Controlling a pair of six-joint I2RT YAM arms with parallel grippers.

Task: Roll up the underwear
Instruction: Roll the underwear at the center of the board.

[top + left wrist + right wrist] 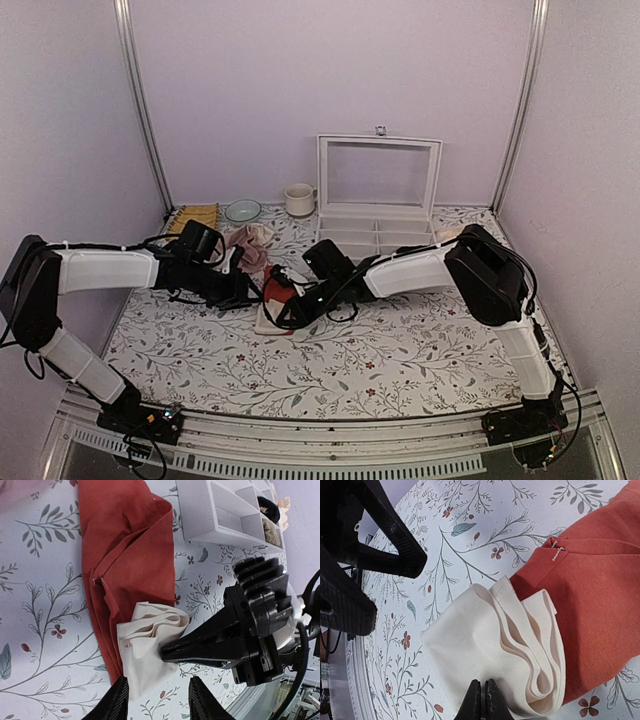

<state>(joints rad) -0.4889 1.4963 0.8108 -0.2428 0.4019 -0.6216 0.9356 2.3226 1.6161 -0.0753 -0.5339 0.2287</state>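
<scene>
The underwear (277,292) lies mid-table, red-orange, with its cream waistband (268,321) bunched in folds at the near end. In the left wrist view the red cloth (125,555) runs down to the folded waistband (150,635). My left gripper (160,702) is open and empty, with its fingers (117,702) still above and short of the waistband. My right gripper (483,700) is shut, its tips pinching the cream waistband (485,645) beside the red cloth (600,595). It shows in the left wrist view as a black wedge (220,640). The lettering is not visible.
A white compartment box (378,235) with its lid raised stands at the back right; it also shows in the left wrist view (215,510). A cup (298,199), a bowl (242,210) and a yellow item (197,215) stand at the back. A dusty-pink cloth (250,245) lies behind the underwear.
</scene>
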